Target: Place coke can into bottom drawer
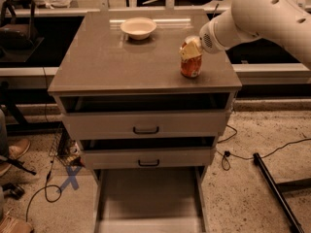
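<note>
The coke can stands upright on the cabinet top, near its right front corner. My gripper, pale and at the end of the white arm that reaches in from the upper right, is at the can's top and overlaps its upper part. The bottom drawer is pulled out toward the front, and the pale floor that shows is bare.
A white bowl sits at the back middle of the cabinet top. The two upper drawers with dark handles are slightly ajar. Cables and a dark bar lie on the floor at the right, and clutter at the left.
</note>
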Robot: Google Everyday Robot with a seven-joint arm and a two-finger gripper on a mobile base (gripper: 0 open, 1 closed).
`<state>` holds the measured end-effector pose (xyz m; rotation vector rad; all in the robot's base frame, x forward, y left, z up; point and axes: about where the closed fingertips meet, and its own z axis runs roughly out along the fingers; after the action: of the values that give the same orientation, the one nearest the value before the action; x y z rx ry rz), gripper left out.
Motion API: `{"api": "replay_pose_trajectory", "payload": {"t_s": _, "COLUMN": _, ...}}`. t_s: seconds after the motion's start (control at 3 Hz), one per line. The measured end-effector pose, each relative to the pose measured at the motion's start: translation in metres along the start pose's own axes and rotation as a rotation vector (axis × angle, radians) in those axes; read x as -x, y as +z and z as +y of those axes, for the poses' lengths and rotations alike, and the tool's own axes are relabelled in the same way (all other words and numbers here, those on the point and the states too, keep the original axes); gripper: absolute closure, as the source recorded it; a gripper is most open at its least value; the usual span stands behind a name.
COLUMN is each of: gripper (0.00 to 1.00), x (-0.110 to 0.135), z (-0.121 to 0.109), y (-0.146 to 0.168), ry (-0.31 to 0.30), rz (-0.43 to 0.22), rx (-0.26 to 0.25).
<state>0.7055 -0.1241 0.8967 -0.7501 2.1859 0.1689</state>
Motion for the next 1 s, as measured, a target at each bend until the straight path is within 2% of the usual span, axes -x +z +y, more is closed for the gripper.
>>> {"api": "replay_pose_trajectory", "payload": {"t_s": 0.33, "gripper": 0.72, "x": -0.005, "z": 0.001, "y": -0.013, "ry": 0.022, "rz": -0.057, "rx": 0.0}}
{"api": "replay_pose_trajectory", "payload": {"t_s": 0.67, "gripper": 1.0, "x": -0.019, "z": 0.005, "y": -0.08, "ry": 0.025, "rz": -0.184, "rx": -0.044}}
{"api": "replay_pose_trajectory", "payload": {"t_s": 1.0, "gripper": 1.0, "x": -0.045, "z": 0.016, "y": -0.129, "ry": -0.044, "rz": -0.199, "rx": -0.041}}
